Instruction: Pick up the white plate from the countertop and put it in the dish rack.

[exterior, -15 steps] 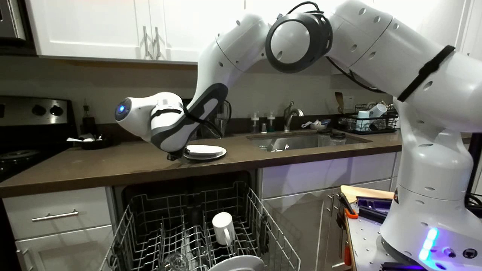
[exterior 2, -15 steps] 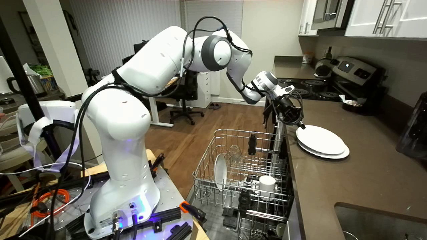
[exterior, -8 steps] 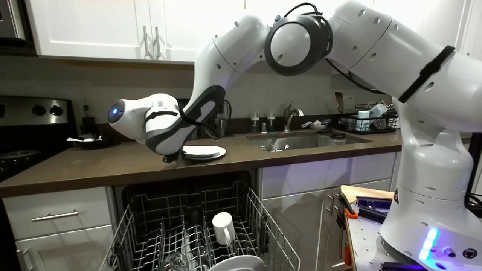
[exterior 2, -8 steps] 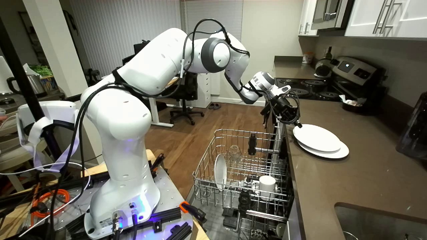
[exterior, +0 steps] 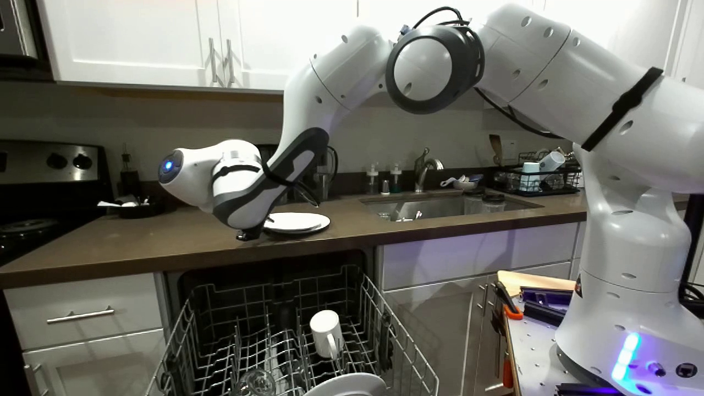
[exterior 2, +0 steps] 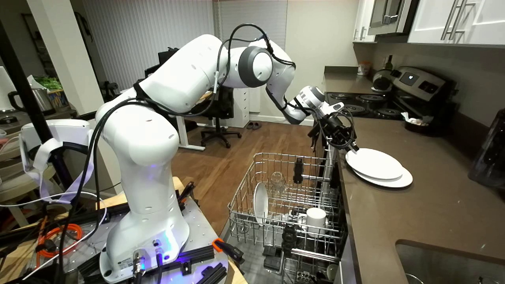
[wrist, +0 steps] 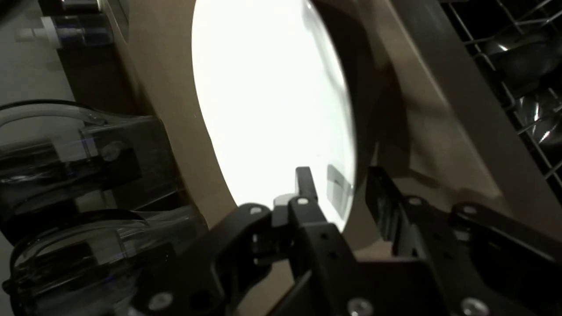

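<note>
Hand aslant, fingers apart.

Compared with a second ago, the robot's gripper has moved slightly lower and nearer the front edge of the countertop, and the robot arm above it has sunk a little. The white plate, upper of two stacked beside the gripper, has slid along with it; in both exterior views a wider crescent of the lower plate now shows on the side away from the gripper. In the last half second, the plate's edge nearest the gripper has dipped slightly, and the fingers have parted: one now over the plate's face, the other just beyond its rim.
</note>
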`<state>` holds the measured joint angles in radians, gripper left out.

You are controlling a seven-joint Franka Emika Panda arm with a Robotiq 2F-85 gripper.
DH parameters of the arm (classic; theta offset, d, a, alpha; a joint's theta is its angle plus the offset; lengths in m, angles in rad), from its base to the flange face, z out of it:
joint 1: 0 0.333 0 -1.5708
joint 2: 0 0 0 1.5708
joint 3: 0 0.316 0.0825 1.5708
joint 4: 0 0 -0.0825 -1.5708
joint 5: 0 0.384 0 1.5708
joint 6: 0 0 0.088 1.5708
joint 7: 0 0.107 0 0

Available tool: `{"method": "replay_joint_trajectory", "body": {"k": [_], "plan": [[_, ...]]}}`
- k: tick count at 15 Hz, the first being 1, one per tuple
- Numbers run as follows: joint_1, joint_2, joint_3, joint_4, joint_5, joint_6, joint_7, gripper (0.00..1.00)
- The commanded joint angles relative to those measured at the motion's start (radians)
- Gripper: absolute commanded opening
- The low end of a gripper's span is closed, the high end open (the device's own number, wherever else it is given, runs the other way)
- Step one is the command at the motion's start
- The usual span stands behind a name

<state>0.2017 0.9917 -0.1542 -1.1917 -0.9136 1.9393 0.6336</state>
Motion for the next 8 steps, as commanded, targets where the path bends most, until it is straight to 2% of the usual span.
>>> {"method": "replay_joint_trajectory", "body": {"k": [1, 2, 4, 6, 7, 8], "plan": [[-0.007, 0.018, 0.004, 0.035, 0.015, -0.015, -0.034, 0.34], [-0.006, 0.018, 0.002, 0.033, 0.013, -0.016, -0.034, 0.28], [-0.007, 0.017, -0.002, 0.026, 0.01, -0.017, -0.033, 0.28], [-0.009, 0.017, -0.005, 0.02, 0.008, -0.017, -0.032, 0.33], [-0.01, 0.017, -0.006, 0.018, 0.008, -0.018, -0.032, 0.32], [-0.01, 0.017, -0.008, 0.016, 0.007, -0.018, -0.032, 0.36]]}}
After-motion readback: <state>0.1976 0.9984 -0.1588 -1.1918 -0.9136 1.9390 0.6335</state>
